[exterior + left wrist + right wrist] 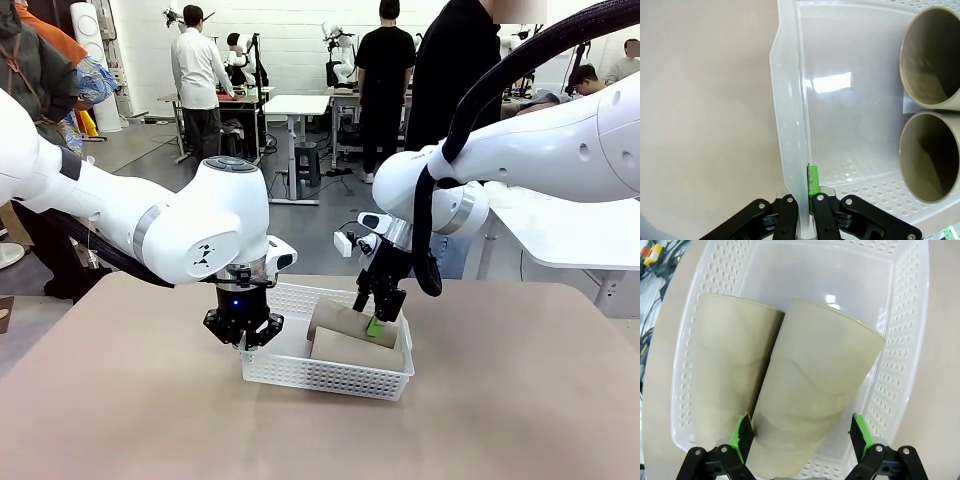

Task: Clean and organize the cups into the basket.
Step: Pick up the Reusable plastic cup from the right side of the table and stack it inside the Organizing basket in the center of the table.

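**Cups [352, 338] lie in basket [300, 372]; left tool [243, 342] grips its end, right tool [376, 322] spread over the cups**

Two tan-brown cups lie on their sides in the white perforated basket, side by side & touching. From the front they fill its right part, and the floor at its left end is bare. Mouths face the basket's left end, narrow bases its right end. In the right wrist view one cup leans a little over its neighbour. Basket sits flat, approx mid-table [520, 400].

left tool: comes straight down at the basket's left short end & is clenched on that end wall. Left wrist view shows the wall running up btwn the two fingers. The finger w/ the visible green pad [813, 182] is inside the basket, the other outside over the table. Both cup mouths open toward this camera, well apart from the fingers.

right tool: tilted, down over the cups' base end. It's released, w/ fingers spread wide & green pads [743, 436] on either side of the overlapping cup's narrow end. One pad is right at the cup's side; can't tell if it touches. The other stands just off it, w/ a sliver of basket showing btwn.

Person [455, 60] in black stands at the table's far side, behind the right arm.
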You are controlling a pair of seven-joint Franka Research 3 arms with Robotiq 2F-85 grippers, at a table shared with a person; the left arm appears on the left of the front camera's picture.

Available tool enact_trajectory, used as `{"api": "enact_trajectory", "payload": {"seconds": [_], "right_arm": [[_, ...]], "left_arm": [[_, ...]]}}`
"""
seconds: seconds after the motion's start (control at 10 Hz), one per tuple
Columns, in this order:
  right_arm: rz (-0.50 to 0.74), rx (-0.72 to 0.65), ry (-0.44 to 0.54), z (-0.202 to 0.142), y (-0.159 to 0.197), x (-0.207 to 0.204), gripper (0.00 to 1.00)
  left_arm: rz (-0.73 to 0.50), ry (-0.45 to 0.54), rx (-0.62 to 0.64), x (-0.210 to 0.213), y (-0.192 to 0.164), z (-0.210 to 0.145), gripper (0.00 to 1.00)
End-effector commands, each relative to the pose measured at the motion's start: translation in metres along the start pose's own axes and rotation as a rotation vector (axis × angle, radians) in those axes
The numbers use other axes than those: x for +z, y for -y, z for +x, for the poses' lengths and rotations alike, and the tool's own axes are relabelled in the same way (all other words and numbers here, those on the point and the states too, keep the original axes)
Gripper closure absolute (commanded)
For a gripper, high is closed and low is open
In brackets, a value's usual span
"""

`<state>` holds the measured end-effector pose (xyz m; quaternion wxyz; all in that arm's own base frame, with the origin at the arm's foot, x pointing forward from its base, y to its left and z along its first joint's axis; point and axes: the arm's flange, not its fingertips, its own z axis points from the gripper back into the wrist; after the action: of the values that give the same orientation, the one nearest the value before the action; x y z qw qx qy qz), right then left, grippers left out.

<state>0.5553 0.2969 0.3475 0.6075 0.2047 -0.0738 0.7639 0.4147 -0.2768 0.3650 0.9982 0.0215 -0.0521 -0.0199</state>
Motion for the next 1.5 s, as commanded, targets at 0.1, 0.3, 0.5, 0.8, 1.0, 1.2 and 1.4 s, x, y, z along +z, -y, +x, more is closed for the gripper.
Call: {"api": "enact_trajectory", "payload": {"seconds": [0.1,0.3,0.5,0.8,1.0,1.2,1.4], "right_arm": [[0.0,0.027,0.037,0.001,0.0,0.003,0.0],[-0.037,0.043,0.036,0.003,-0.005,0.006,0.0],[-0.095,0.068,0.015,0.005,-0.014,0.012,0.0],[-0.098,0.058,0.056,-0.003,-0.027,0.026,0.0],[-0.119,0.091,0.187,-0.017,-0.065,0.057,0.0],[-0.18,0.163,0.437,-0.05,-0.133,0.11,0.0],[-0.265,0.229,0.762,-0.11,-0.203,0.167,0.0]], "left_arm": [[0.006,0.008,0.004,0.001,0.001,0.0,1.0],[0.006,0.008,0.004,0.001,0.001,0.0,1.0],[0.006,0.008,0.004,0.001,0.001,0.0,1.0],[0.006,0.008,0.004,0.001,0.001,0.0,1.0],[0.006,0.008,0.004,0.001,0.001,0.0,1.0],[0.006,0.008,0.004,0.001,0.001,0.0,1.0],[0.006,0.008,0.004,0.001,0.001,0.0,1.0]]}}
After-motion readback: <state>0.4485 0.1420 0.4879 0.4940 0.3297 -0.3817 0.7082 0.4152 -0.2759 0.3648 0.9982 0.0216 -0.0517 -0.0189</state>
